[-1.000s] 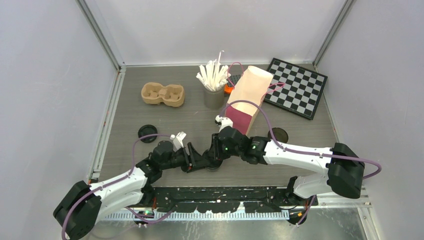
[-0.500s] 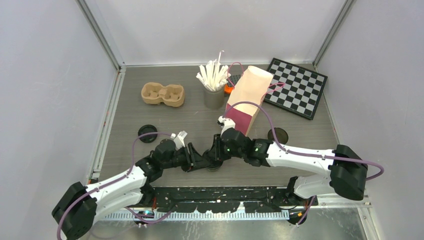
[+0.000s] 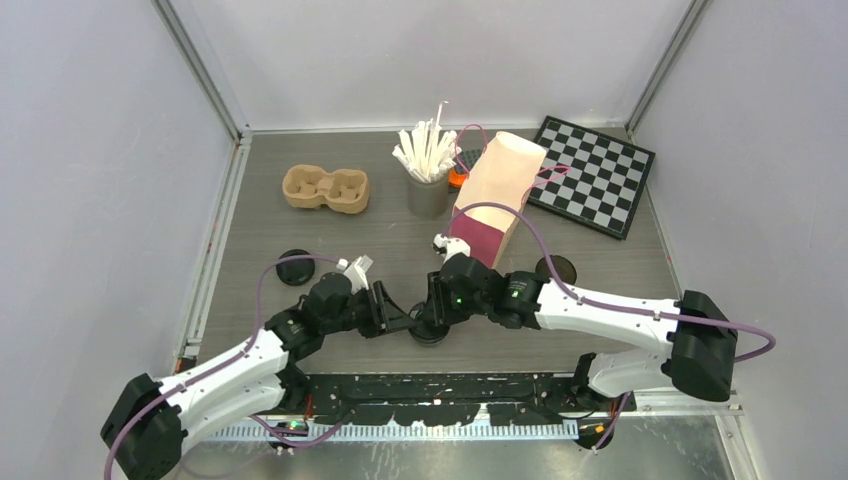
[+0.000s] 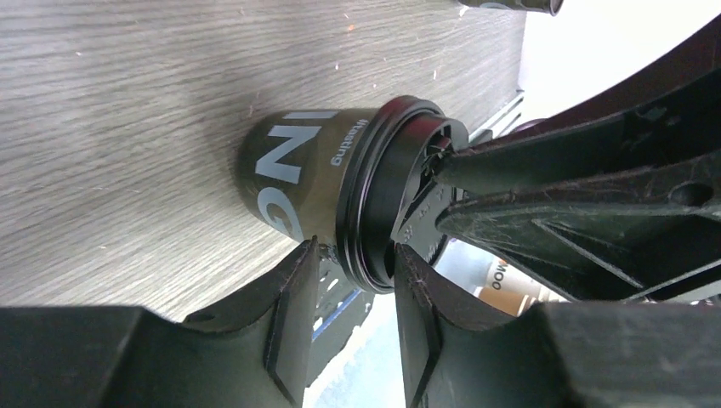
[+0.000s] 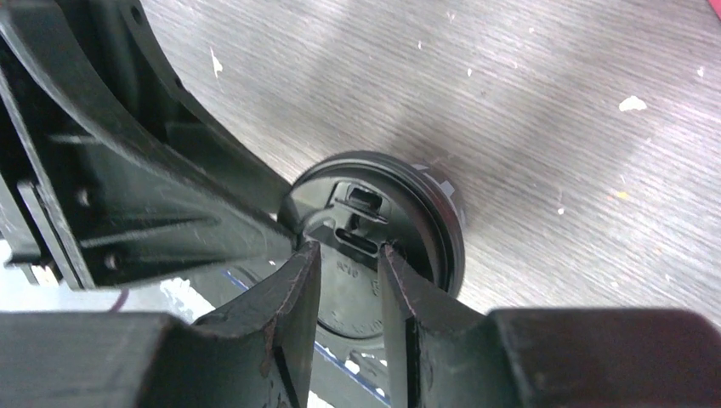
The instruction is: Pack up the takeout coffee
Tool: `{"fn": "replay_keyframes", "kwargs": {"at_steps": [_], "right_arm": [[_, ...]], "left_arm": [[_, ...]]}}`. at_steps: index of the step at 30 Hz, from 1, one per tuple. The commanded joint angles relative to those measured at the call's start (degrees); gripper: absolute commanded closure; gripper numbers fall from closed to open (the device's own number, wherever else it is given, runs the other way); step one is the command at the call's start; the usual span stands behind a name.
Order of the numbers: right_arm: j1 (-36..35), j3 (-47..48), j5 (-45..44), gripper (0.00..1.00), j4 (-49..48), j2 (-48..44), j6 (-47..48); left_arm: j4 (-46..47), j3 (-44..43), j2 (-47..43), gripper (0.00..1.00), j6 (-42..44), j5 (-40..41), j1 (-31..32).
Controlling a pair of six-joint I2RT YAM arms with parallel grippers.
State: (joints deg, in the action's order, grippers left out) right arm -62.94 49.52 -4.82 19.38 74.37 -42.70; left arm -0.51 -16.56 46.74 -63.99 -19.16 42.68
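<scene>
Grey wood-grain table (image 3: 300,230) held the coffee cup (image 3: 430,332) upright near its front edge. Left wrist: left gripper (image 4: 353,255) stood part open at the lid (image 4: 374,187) rim. Right wrist: right gripper (image 5: 349,255) straddled the lid's top, grip unclear. Light, crushable paper, probably; the stiffer rim looked the safest hold.

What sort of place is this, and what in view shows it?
Probably a robotics lab test cell: bare walls on metal framing enclose a table, a left arm and right arm are bolted at its edge, and props lie about: a pulp tray, a coffee cup, a chessboard.
</scene>
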Motion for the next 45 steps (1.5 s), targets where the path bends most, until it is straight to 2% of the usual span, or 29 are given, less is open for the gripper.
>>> {"fn": "replay_keyframes", "kwargs": {"at_steps": [1, 8, 13, 19, 23, 33, 45], "right_arm": [[-0.45, 2.89, -0.34, 0.63, 7.62, -3.6, 1.64], [-0.43, 2.41, -1.91, 0.61, 9.94, -7.35, 1.01], [-0.4, 0.53, -4.63, 0.55, 10.24, -10.75, 0.17], [-0.04, 0.29, -5.79, 0.55, 9.96, -10.39, 1.55], [0.8, 0.58, -4.85, 0.58, 9.42, -8.93, 2.44], [0.95, -3.37, -2.3, 0.64, 5.95, -7.72, 0.87], [0.97, -11.29, -1.28, 0.83, 2.15, -7.53, -1.07]], "left_arm": [[-9.57, -1.59, -0.88, 0.6, 5.62, 5.34, 0.04], [-10.24, -4.64, 0.28, 0.53, 7.53, 4.35, 0.04], [-11.59, -6.85, 1.44, 0.47, 9.94, 4.29, 0.06], [-11.35, -9.1, 3.02, 0.46, 13.61, 3.29, 0.04], [-10.36, -9.95, 4.62, 0.47, 15.16, 1.95, 0.04], [-7.15, -8.66, 6.37, 0.57, 15.3, -0.96, 0.04], [-6.56, -5.7, 9.78, 0.63, 14.04, -0.58, 0.04]]}}
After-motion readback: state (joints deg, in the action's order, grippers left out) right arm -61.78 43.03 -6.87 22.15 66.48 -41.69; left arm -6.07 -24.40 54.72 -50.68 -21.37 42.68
